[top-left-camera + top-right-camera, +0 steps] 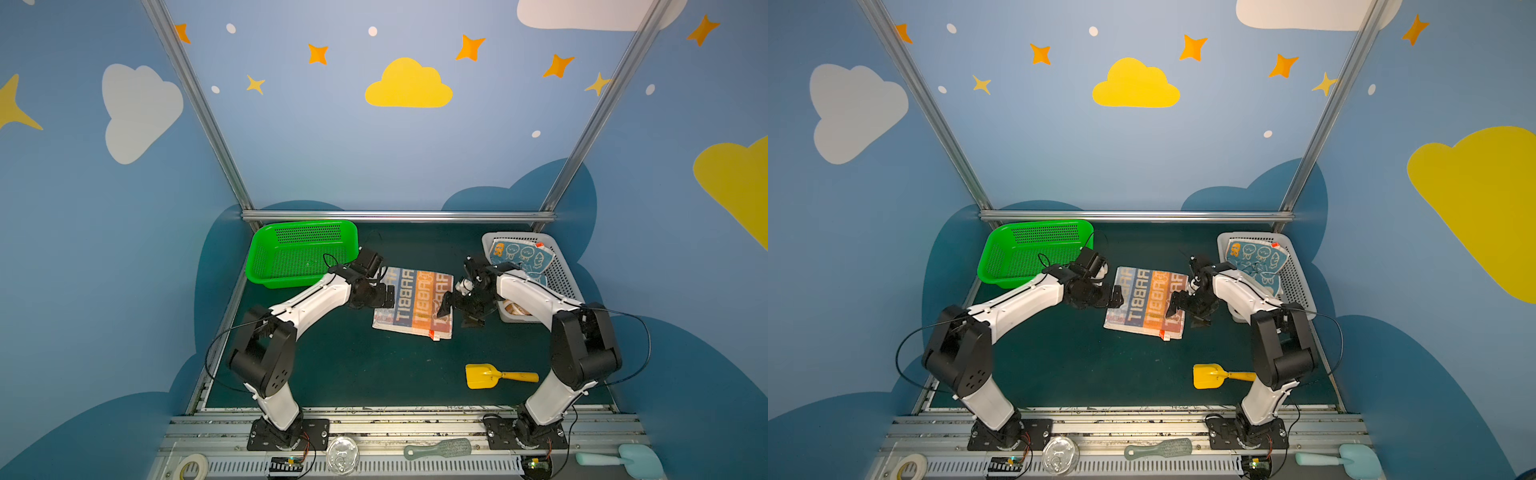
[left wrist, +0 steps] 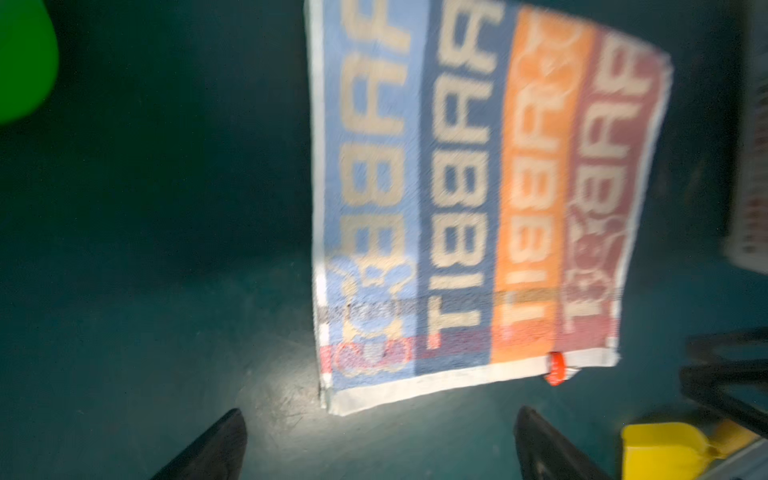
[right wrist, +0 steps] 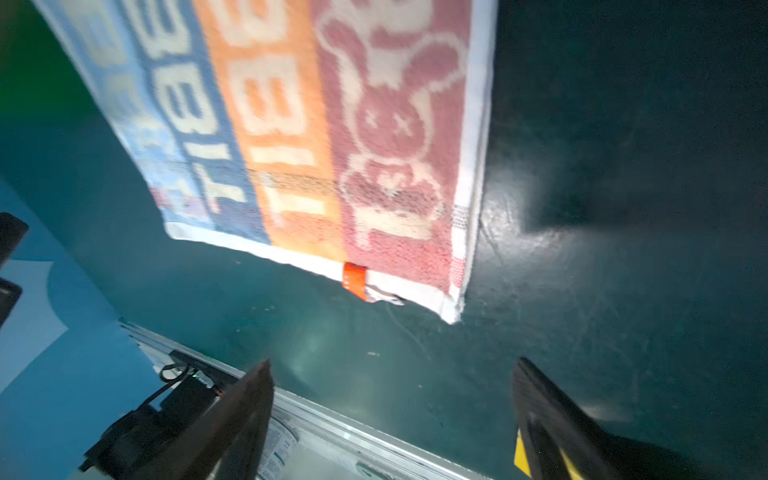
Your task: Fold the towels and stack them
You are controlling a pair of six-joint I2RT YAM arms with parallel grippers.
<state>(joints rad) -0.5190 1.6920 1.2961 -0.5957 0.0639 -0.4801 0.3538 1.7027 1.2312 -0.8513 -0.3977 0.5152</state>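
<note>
The striped blue, orange and pink terry towel (image 1: 413,301) lies flat between the left gripper (image 2: 380,411) and right gripper (image 3: 393,363), both spread empty, equally near

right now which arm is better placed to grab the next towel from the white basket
Likely right: the right end effector hangs beside the white basket holding the blue towel; the left end effector is beyond the striped towel.

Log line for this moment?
left pincer: open, empty | right pincer: open, empty | RABBIT towel: folded, flat on mat | blue towel: in white basket
</note>
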